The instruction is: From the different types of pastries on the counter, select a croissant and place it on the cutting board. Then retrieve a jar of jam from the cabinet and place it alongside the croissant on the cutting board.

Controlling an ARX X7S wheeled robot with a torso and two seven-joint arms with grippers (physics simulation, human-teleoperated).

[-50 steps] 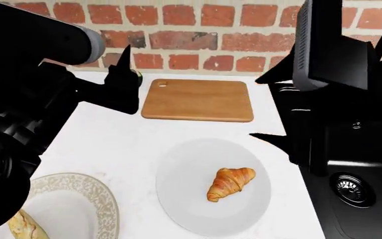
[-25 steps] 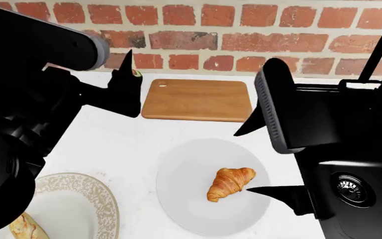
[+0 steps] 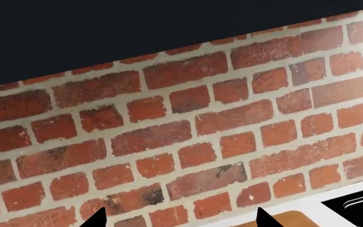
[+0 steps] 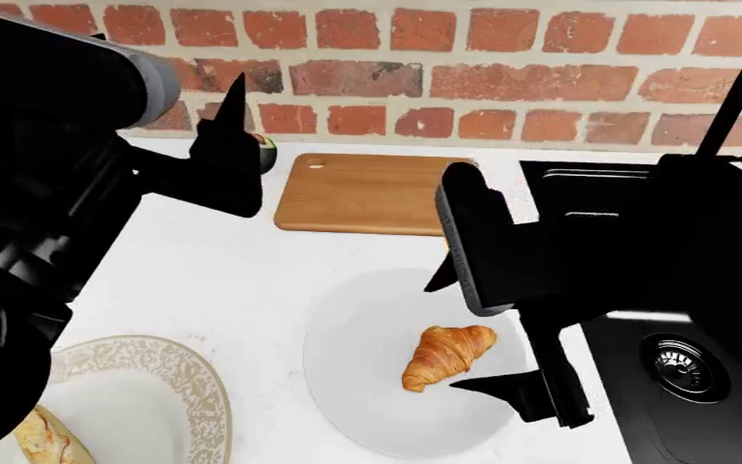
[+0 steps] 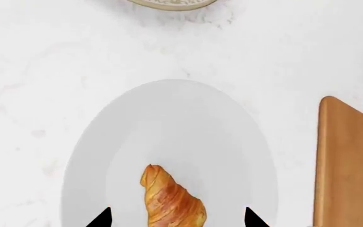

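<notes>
Right gripper (image 4: 481, 333) hangs with its jaws spread wide and empty at roughly 3 o'clock of the croissant (image 4: 447, 356), one black fingertip near the pastry's 5 o'clock edge and the other up at its 1 o'clock. In the right wrist view the croissant (image 5: 170, 201) lies between the two fingertips, on the plain white plate (image 5: 106, 151) on the counter (image 4: 229, 280). The cutting board (image 4: 385, 193) sits bare at 12 o'clock of the plate. The left gripper (image 3: 178, 218) is also spread and empty, facing the brick wall (image 3: 188, 123). The pastry looks light, soft and flaky, so a hard squeeze would probably crush it; the thick ridged middle, taken across its width, seems the safest hold.
</notes>
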